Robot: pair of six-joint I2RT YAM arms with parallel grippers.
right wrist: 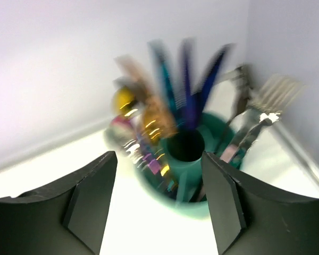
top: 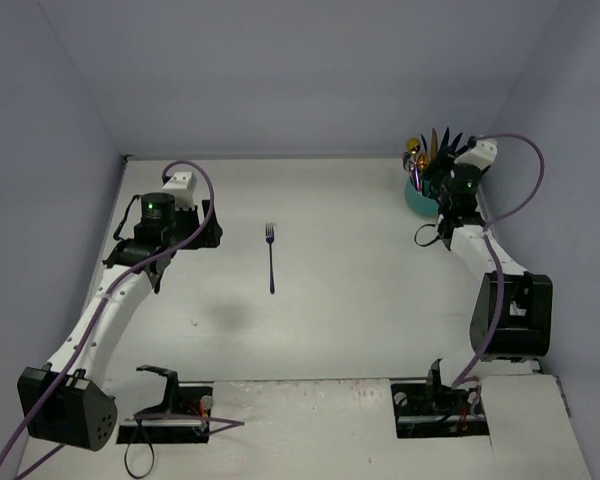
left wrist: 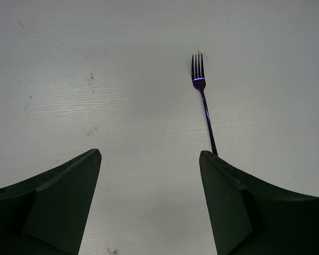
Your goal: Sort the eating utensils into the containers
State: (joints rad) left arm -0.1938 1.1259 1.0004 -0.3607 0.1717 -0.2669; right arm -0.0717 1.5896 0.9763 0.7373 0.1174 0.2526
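A dark blue fork [top: 271,256] lies alone on the white table, tines toward the back wall. It also shows in the left wrist view [left wrist: 203,101], with its handle end running behind my right fingertip. My left gripper [top: 202,235] [left wrist: 149,159] is open and empty, to the left of the fork. The teal caddy [top: 417,196] stands at the far right corner, holding several utensils [top: 435,148] upright. In the blurred right wrist view the caddy [right wrist: 186,183] and its utensils [right wrist: 189,90] fill the middle. My right gripper [top: 432,187] [right wrist: 159,159] is open and empty just in front of it.
The back wall and both side walls close in the table. The caddy stands near the right wall. Two black stands [top: 165,400] [top: 440,405] sit at the near edge by the arm bases.
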